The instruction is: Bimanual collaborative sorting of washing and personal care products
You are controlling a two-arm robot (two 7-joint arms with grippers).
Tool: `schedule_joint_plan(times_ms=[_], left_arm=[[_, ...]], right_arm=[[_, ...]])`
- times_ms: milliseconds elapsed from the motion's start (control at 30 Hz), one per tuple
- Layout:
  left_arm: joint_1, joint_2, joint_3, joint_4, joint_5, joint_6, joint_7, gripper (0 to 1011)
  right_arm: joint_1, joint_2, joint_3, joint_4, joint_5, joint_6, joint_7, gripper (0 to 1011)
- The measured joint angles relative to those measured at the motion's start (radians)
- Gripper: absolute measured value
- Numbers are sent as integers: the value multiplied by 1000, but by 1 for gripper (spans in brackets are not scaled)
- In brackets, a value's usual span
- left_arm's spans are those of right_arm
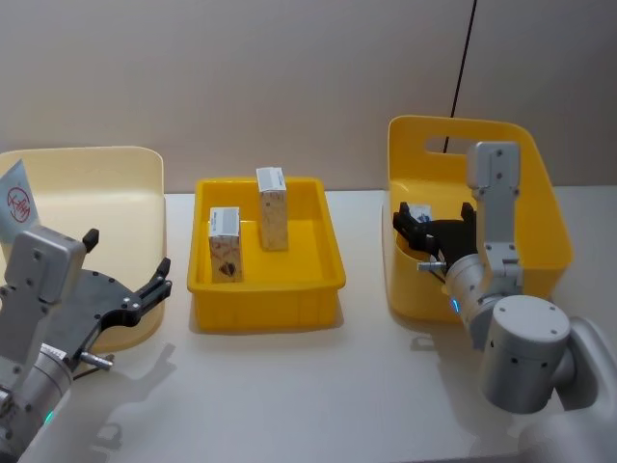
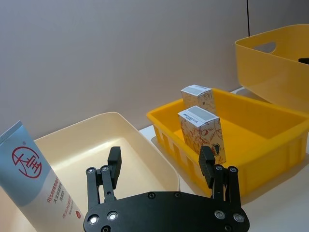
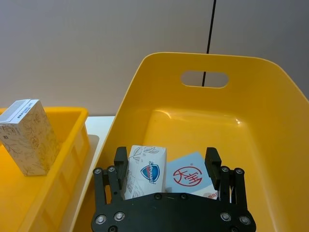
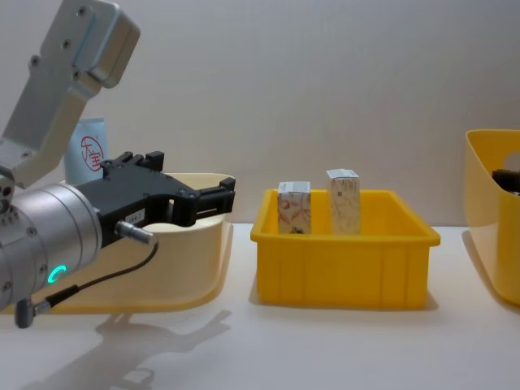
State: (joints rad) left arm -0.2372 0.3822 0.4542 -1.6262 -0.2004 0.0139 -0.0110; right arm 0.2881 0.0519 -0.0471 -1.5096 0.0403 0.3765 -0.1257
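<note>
Fingers spread, the left hand (image 2: pixel 161 166) hovers over the cream bin (image 2: pixel 96 140); the right hand (image 3: pixel 166 164) hangs released inside the yellow bin (image 3: pixel 251 121).

Bright yellow tray (image 1: pixel 265 289) at centre frame, holding two white cartons (image 1: pixel 225 245) with reddish-grey marbling. Cream bin (image 1: pixel 101 188) at left, pale-blue tube (image 2: pixel 34 176) with red circled character inside. Deep yellow bin (image 1: pixel 540 207) at right, with white carton bearing a blue logo (image 3: pixel 146 170). Black claws (image 2: pixel 161 176), silver-grey arms. White surface (image 1: pixel 318 386).
</note>
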Motion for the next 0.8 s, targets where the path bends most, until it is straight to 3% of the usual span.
schedule_joint_plan(times_ms=[300,800], left_arm=[[0,0,0,0,0,0,0,1003],[0,0,0,0,0,0,0,1003]], right_arm=[[-2,-1,3,4,0,-27,9,1001],[1,3,11,11,25,-210,85,1001]])
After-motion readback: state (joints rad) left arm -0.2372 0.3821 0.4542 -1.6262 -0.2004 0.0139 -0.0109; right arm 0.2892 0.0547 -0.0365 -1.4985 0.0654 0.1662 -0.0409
